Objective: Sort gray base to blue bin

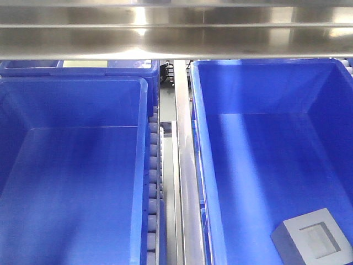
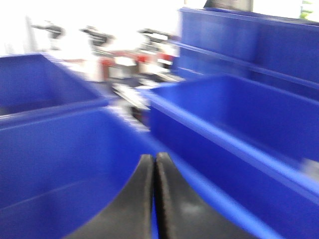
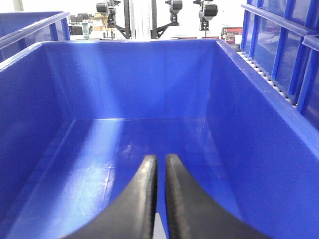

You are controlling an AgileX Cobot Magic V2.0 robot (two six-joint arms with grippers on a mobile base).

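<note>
Logging what I see from the front view: two blue crates side by side under a steel shelf (image 1: 176,38), with a roller rail (image 1: 153,182) and a steel divider (image 1: 185,165) between them.

Item, bin (image 1: 265,143): the crate on the right of that view, deep, smooth-walled.

Item, base (image 1: 312,239): gray block lying on the bin's floor in the near right corner, recessed face up, turned a little askew to the walls, cut off by the picture's lower edge.

Item, second crate (image 1: 71,165): on the left, only its blue floor showing.

Item, left gripper (image 2: 153,164): black fingers pressed together, holding nothing, poised above a crate rim; this view is blurred.

Item, right gripper (image 3: 160,164): fingers nearly together, a thin slit between them, holding nothing, hanging over a blue crate's floor. I cannot see the base from this wrist.
</note>
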